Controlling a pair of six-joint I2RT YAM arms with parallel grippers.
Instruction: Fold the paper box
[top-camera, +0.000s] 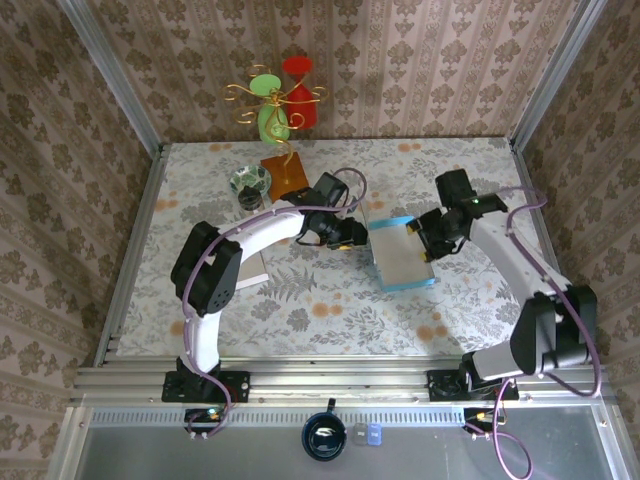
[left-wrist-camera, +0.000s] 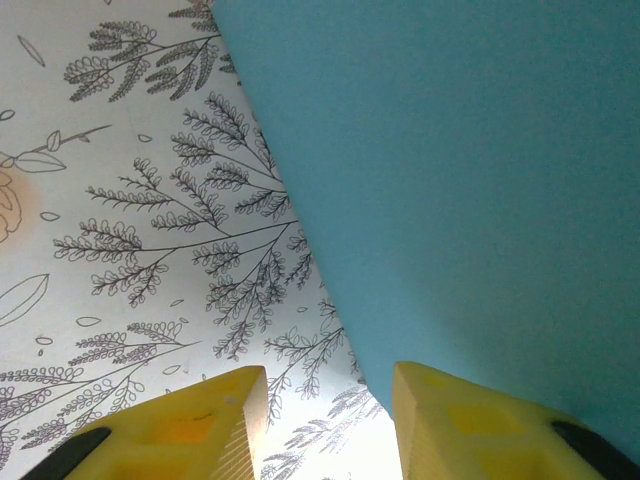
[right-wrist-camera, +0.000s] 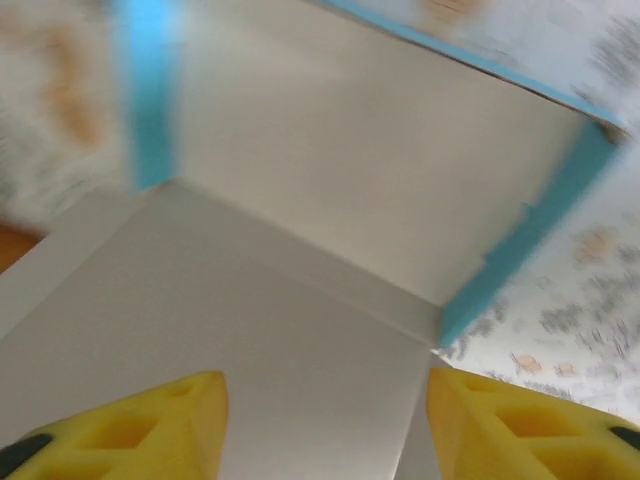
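Box sits between the two grippers in the view from above: grey inside up, blue rim showing, walls seemingly partway raised. The left gripper is at one flank and the right gripper is just across at the other; I can't tell from up here whether they touch. I'd call this the wall-raising step, with the sides coming up and nothing tucked in yet. A bowl stands well behind the left gripper, out of harm's way. Bare table lies on the near side of both grippers, so there's room to back off.

Left wrist now: the jaws are partly open, the table pattern shows in the gap, and nothing is pinched. The box's blue outer wall rises just ahead on the right-hand finger's side, its lower edge running down towards that finger. To me that looks like propping, not gripping.

Right wrist, and it's blurry: the jaws are wide apart and empty. Grey inner panels lie straight ahead with a crease between them, and there's a blue-edged corner ahead to the right.

Next, I reckon, the right gripper must catch a flap's edge and tip it inward while the left braces the wall. Mind that thin rim, because a push off the crease could buckle the card or skate the box away.
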